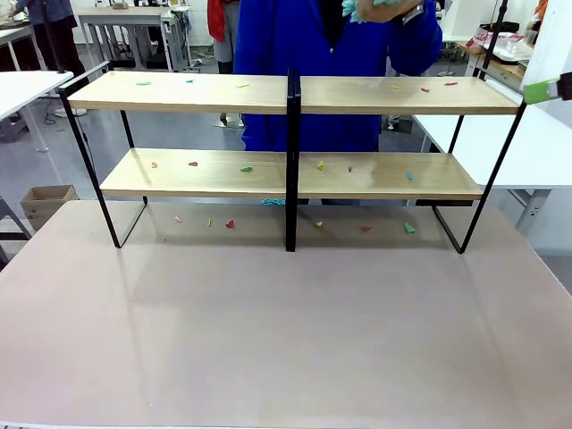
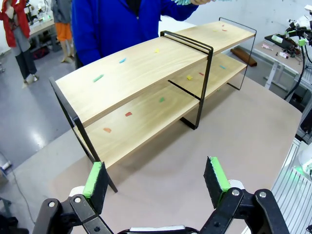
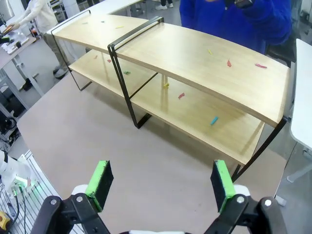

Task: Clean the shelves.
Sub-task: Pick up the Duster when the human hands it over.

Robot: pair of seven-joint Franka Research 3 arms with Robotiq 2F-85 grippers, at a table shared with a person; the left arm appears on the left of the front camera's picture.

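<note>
The shelves (image 1: 349,96) stand upright on the beige tabletop (image 1: 268,340), at its far side: two long light-wood boards in a thin black frame with a central post. Small coloured scraps (image 1: 193,164) lie on both boards

The shelves (image 1: 375,94) are smooth light wood with a faint sheen, framed in thin matt black metal. The bench (image 1: 286,340) has a smooth, matt beige top. The person's blue sleeve (image 1: 420,40) looks like soft cloth.
</note>
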